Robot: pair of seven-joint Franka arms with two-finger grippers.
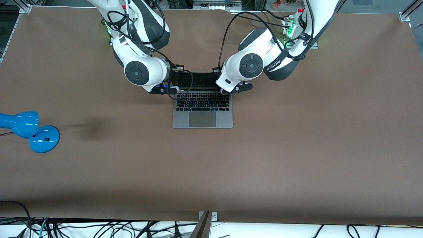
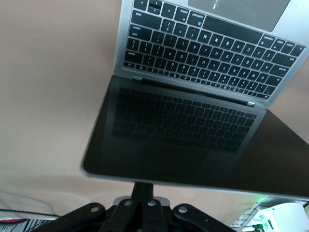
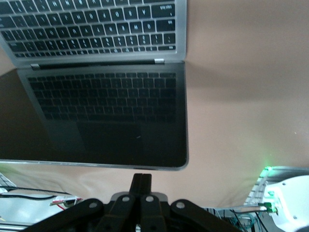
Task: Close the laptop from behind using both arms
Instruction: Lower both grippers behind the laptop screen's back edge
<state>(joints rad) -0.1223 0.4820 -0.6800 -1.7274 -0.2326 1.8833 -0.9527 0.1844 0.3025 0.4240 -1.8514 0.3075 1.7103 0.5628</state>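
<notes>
Brown tabletop (image 1: 211, 185) fills the lower frame of the front view and is the largest surface you work over. Both arms enter from the top edge of that frame: the left arm (image 1: 264, 62) and the right arm (image 1: 138, 59) bend inward and end level with each other at the laptop's free lid edge.

Locate the laptop (image 1: 202, 109) at the centre of the frame, just above mid-height. Its base lies flat with the trackpad toward the front camera. Its lid stands open, tilted back toward the robots' bases. A blue lamp (image 1: 33, 130) lies well apart, at the right arm's end of the table – ignore it.

Check the grippers:
- The left gripper (image 1: 239, 88) is at the lid corner on its own arm's side, fingers pressed together, holding nothing.
- The right gripper (image 1: 162, 89) is at the opposite lid corner, fingers likewise together and empty.

Note the governing relation – in each wrist view the closed fingertips (left (image 2: 141, 191), right (image 3: 141, 181)) sit at the lid's free edge, on its back face. Contact cannot be confirmed. That edge runs from one arm to the other, so neither arm is nearer. Expect the push to go toward the keyboard, both ends together, or the lid may twist.
</notes>
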